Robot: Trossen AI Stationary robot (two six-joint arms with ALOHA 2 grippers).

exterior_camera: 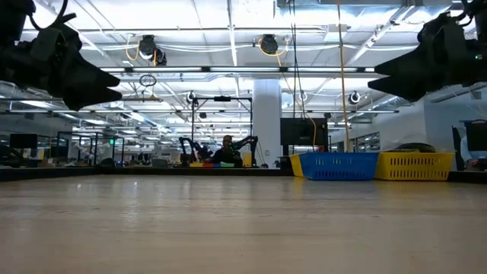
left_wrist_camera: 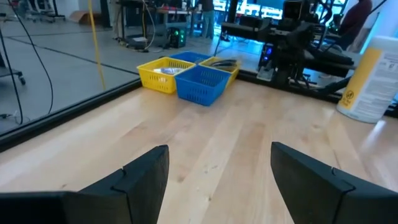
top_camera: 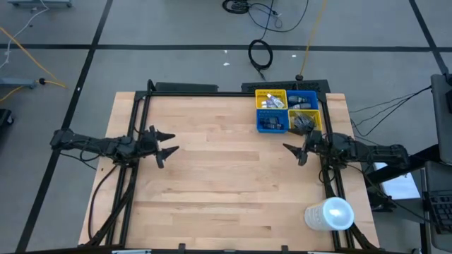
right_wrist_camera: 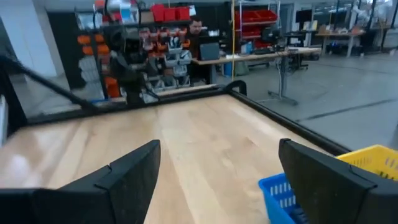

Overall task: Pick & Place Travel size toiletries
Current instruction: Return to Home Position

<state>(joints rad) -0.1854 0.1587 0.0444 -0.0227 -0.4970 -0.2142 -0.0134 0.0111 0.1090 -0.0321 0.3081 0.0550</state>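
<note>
Toiletries (top_camera: 269, 103) sit in the bins (top_camera: 272, 130); none loose on the table (top_camera: 226, 183). Left gripper (top_camera: 169, 142) and right gripper (top_camera: 293, 154) hang released and empty. Sorting judged complete.

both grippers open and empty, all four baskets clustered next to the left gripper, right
Not quite. The baskets are clustered next to the right gripper, not the left gripper, which is across the table from them. The high view shows it. The rest holds: both grippers are open and empty.
</note>
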